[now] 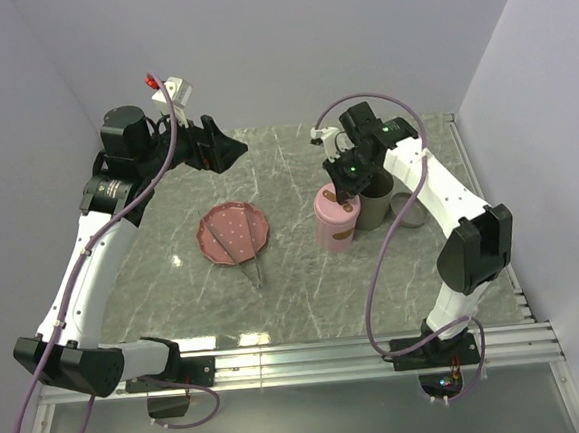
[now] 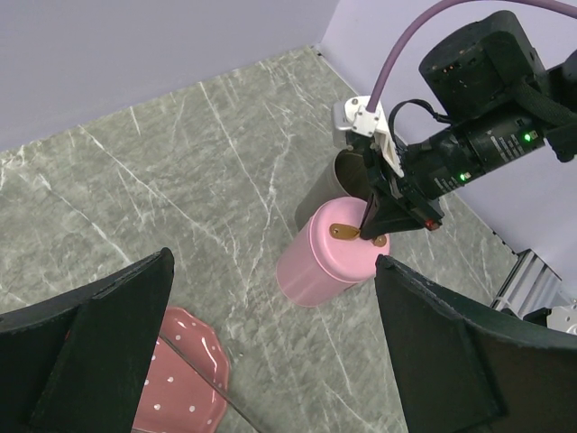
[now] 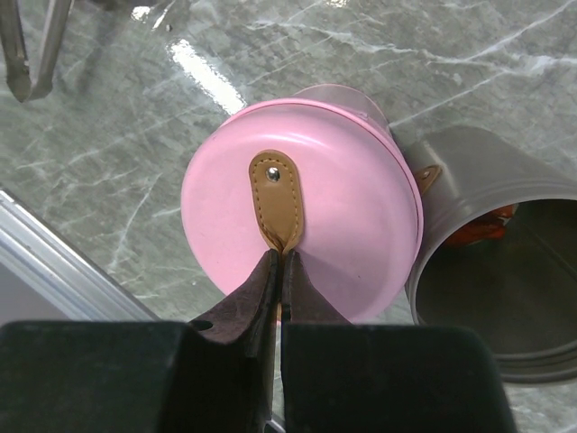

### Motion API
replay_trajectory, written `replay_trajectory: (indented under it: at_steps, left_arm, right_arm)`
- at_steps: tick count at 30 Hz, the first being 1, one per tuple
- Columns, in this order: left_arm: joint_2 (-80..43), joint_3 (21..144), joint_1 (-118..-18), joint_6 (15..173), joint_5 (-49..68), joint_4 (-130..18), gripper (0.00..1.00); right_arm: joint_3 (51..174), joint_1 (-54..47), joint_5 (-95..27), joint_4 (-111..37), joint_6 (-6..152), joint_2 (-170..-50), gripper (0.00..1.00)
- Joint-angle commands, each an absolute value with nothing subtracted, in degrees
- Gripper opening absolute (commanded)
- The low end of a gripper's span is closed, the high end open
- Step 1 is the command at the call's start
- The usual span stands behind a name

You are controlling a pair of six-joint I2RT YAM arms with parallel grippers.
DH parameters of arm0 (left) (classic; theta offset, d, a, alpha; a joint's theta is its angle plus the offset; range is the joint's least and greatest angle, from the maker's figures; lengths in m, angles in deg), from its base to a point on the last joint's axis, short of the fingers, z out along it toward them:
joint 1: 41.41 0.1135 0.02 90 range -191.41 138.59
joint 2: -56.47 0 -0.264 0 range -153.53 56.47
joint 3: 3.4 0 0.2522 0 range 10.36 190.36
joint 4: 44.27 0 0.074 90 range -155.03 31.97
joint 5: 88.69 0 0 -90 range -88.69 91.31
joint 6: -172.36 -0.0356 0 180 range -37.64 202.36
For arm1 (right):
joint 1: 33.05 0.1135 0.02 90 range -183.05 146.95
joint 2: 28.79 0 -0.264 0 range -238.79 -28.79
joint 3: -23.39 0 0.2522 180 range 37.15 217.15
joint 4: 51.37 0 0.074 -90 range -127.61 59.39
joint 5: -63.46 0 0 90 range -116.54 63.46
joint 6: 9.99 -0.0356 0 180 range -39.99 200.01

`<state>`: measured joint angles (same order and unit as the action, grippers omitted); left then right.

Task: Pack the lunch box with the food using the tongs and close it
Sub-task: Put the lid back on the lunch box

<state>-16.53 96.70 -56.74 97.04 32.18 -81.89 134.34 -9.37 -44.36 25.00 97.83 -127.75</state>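
**Right jaws on the lid strap, left jaws wide**

Right jaws: pressed fully together on the middle of the tan strap (image 3: 276, 194) riveted to the pink lid (image 3: 361, 207). Under that lid, the pink tin (image 1: 335, 231), upright toward the right of the marble surface (image 1: 296, 296).

Touching the pink tin on its right, an open grey tin (image 3: 478, 158). Just visible inside, against its wall, an orange-red bit of food (image 3: 478, 233); rest of the food not to be made out.

Left jaws: spread as wide as possible, holding nothing. Raised over the far left of the surface, facing the pink tin from well apart.

Left of the tins, a pink dotted plate (image 1: 212, 245), flat on the surface. Across it, the tongs (image 1: 251, 265), lying flat: one end on the plate, the other past the near rim and down on the surface. Well apart from both pairs of jaws.
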Motion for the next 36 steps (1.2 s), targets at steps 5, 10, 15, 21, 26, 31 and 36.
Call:
replay_trajectory:
  at_steps: [5,10,15,21,26,31,36]
  left_arm:
    - [-14.81,96.84,-56.53,97.04,33.74,-80.18,0.99]
    - [-15.08,96.75,-56.44,97.12,33.83,-80.27,0.99]
    - [-14.73,96.32,-56.35,96.95,33.82,-80.36,0.99]
    - [-14.64,95.53,-56.35,97.21,34.18,-80.01,0.99]
    - [-14.55,95.09,-56.35,97.21,34.18,-79.83,0.99]
    - [-14.46,95.26,-56.35,97.12,34.35,-80.10,0.99]
    - [-14.29,94.73,-56.35,97.48,34.53,-79.66,0.99]
  right_arm:
    - [138.74,-13.62,-52.64,28.39,97.33,-130.56,0.00]
    - [139.10,-13.80,-55.80,29.54,96.97,-131.71,0.00]
    - [137.96,-13.54,-55.37,29.80,96.97,-132.41,0.00]
    - [136.12,-12.57,-53.96,30.51,97.41,-132.32,0.00]
    - [138.91,-12.92,-54.57,30.33,97.06,-131.19,0.00]
    - [142.09,-12.84,-56.25,31.82,96.01,-130.48,0.00]
    - [141.65,-12.92,-54.58,29.19,94.42,-127.84,0.00]
